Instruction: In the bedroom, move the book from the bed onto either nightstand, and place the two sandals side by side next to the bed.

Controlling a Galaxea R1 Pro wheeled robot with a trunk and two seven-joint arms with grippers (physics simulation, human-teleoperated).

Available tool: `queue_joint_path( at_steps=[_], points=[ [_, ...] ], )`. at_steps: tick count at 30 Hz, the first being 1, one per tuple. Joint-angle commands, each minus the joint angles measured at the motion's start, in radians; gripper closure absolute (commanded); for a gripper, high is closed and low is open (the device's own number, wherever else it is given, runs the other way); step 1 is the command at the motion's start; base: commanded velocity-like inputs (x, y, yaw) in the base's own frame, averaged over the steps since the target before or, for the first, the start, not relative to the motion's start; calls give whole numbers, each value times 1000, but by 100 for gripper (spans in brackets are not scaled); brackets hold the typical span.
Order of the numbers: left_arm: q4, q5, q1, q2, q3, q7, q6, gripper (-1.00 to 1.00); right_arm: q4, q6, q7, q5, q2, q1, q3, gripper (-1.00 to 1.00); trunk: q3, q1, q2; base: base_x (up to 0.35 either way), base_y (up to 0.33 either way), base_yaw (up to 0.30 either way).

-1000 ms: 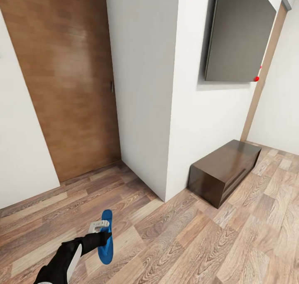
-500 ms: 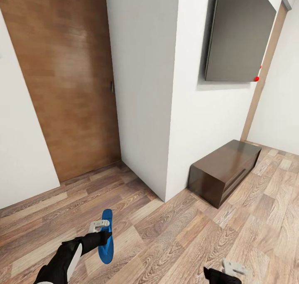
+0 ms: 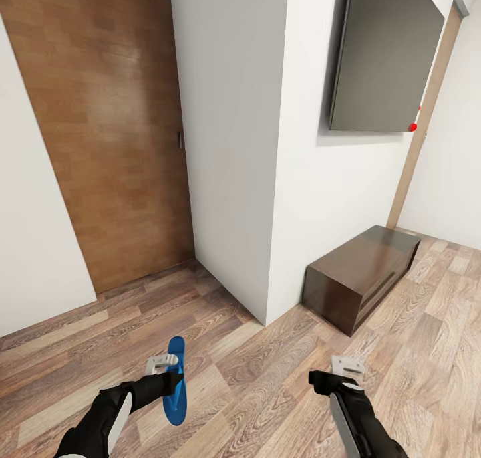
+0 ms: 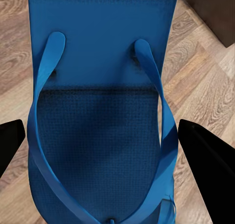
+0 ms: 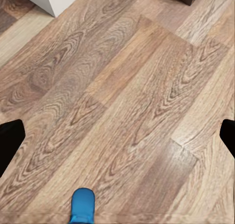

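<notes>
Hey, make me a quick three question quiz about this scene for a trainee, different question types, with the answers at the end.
1. True or false: the left gripper is holding a blue sandal.
2. Multiple choice: what stands against the white wall on the wood floor? A) a low dark brown cabinet B) a bed C) a chair
3. Fill in: between its fingers, the right gripper holds ____.

Key:
1. True; in the left wrist view the sandal sits between the fingers.
2. A, the dark brown cabinet.
3. Nothing; the right wrist view looks down on bare floor between its spread fingers.
</notes>
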Motion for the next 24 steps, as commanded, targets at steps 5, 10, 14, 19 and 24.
queue_joint_path(
  at_steps=[5, 10, 14, 19, 24],
  points=[
    [0, -8, -1, -1, 5, -7, 3, 100, 107, 86, -9, -9, 1, -48, 0, -100, -1, 0, -1, 0, 0, 0],
    [0, -8, -1, -1, 6, -7, -29, 100, 147, 141, -10, -11, 0, -91, 0, -100, -1, 0, -1, 0, 0, 0],
    [0, -8, -1, -1, 7, -6, -62, 100, 173, 204, -10, -12, 0, -98, -1, -100, -1, 0, -1, 0, 0, 0],
    [0, -8, -1, 0, 8, -5, -76, 100, 184, 239, -10, -11, 1, -100, -1, -100, -1, 0, -1, 0, 0, 0],
    [1, -7, -1, 0, 10, -5, -78, 100, 185, 241, -10, -9, 0, -100, -1, -100, -1, 0, -1, 0, 0, 0]
  ],
)
